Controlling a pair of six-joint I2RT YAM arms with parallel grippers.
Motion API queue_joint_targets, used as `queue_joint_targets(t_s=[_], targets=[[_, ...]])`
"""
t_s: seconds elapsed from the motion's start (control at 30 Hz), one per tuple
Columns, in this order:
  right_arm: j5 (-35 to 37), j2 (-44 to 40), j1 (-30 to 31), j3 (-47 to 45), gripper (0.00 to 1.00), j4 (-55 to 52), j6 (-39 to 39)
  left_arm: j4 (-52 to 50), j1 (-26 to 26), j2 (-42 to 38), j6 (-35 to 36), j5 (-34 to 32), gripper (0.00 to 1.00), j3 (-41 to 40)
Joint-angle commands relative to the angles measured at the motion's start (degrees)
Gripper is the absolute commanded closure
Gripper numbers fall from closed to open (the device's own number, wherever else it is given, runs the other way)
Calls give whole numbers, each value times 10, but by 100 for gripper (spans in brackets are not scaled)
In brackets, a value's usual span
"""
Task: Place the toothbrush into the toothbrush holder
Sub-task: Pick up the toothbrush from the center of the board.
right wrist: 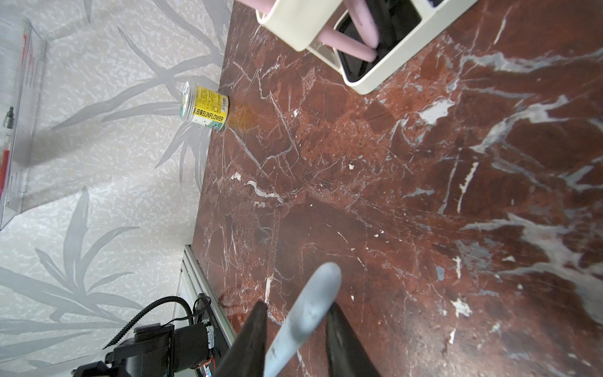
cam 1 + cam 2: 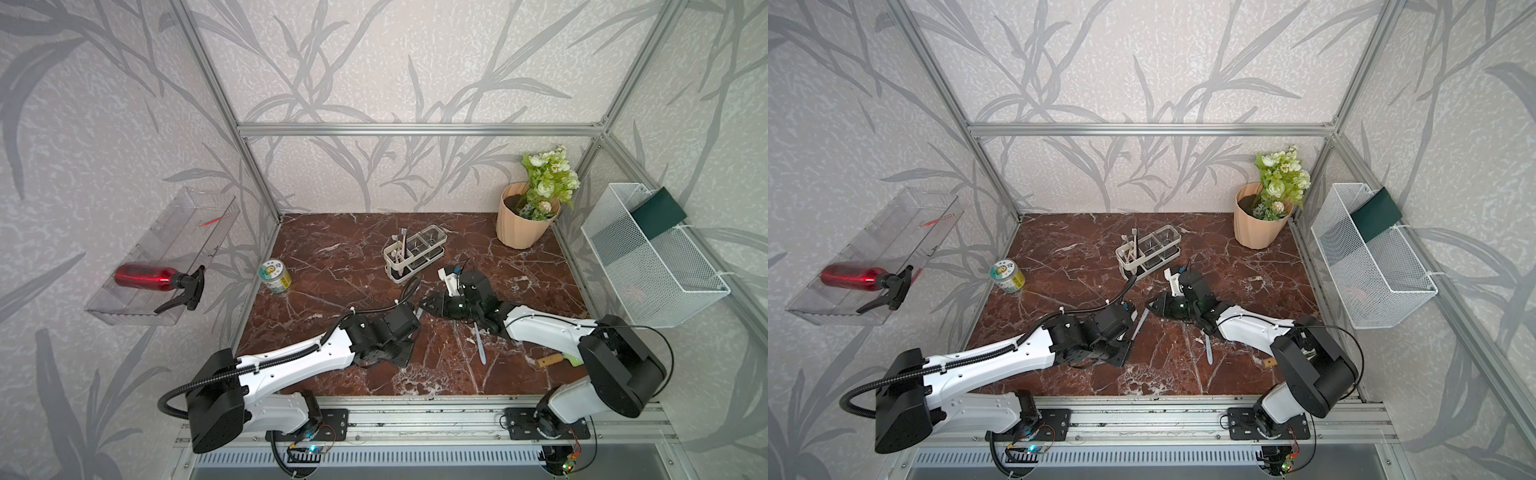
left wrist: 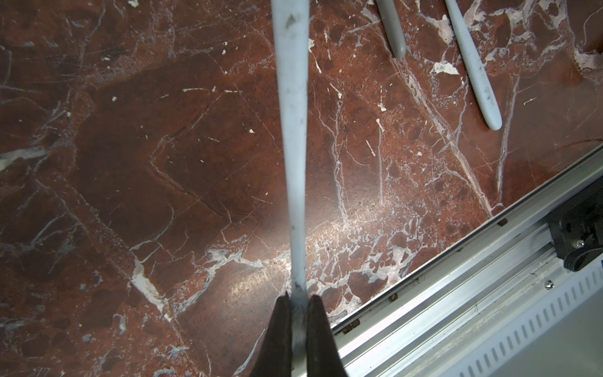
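Fingers of the left gripper [image 3: 297, 298] are clamped on the pale toothbrush [image 3: 293, 130], whose handle end is flanked by the right gripper [image 1: 296, 306], jaws part open, a gap seen on one side. Its bristles are hidden. The toothbrush holder [image 2: 388, 257] is seen farther back, apart.

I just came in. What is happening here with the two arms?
The left pincer is shut on a pale toothbrush. The right pincer has its jaws on either side of the handle's free end, not yet closed on it. The toothbrush holder stands further back. Two other brushes lie on the table.
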Motion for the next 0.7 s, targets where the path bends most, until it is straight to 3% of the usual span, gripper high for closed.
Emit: queue_joint_targets(t_s=[0.0,0.37,0.67], targets=[[-11,8,-2,1,67,19,-3,-7,-3,-14,3,-10,100,2],[-16,17,-3,5,70,26,-4,4,-4,-17,8,1,100,2],[-19,22,-3,2,78,33,-4,3,-5,-18,12,2,100,3]])
